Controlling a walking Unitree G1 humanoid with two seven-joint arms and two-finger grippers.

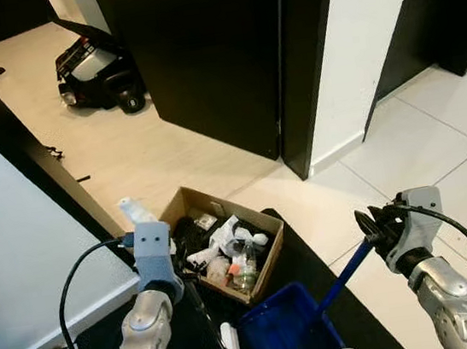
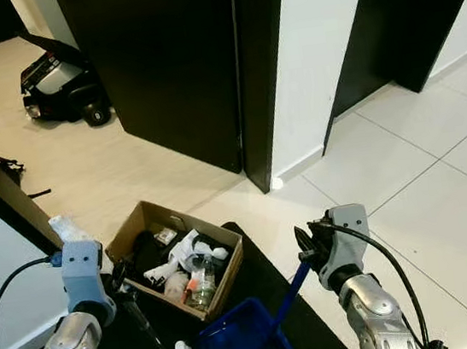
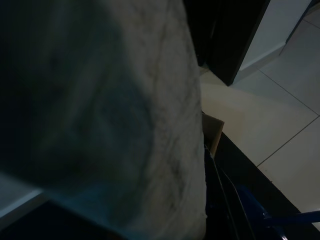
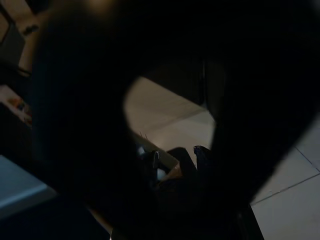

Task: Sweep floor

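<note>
Blue plastic dustpan (image 1: 287, 331) sits low at the robot's feet on a dark mat (image 1: 309, 255), its long blue handle (image 1: 346, 276) rising to the right gripper (image 1: 376, 226), whose black fingers are pinched around the handle's top. Just beyond the dustpan stands an open cardboard box (image 1: 261, 222) full of bottles and wrappers. The left gripper (image 1: 182, 272) holds a crumpled whitish thing, likely a cloth or wrapper; whether those fingers are clamped cannot be told. Sweeping seems in its gathering or emptying stage; next, the pan probably needs lifting and tipping over the box. Pale floor tiles (image 1: 437, 148) and a vacuum cleaner (image 1: 98, 72) lie further off.
</note>
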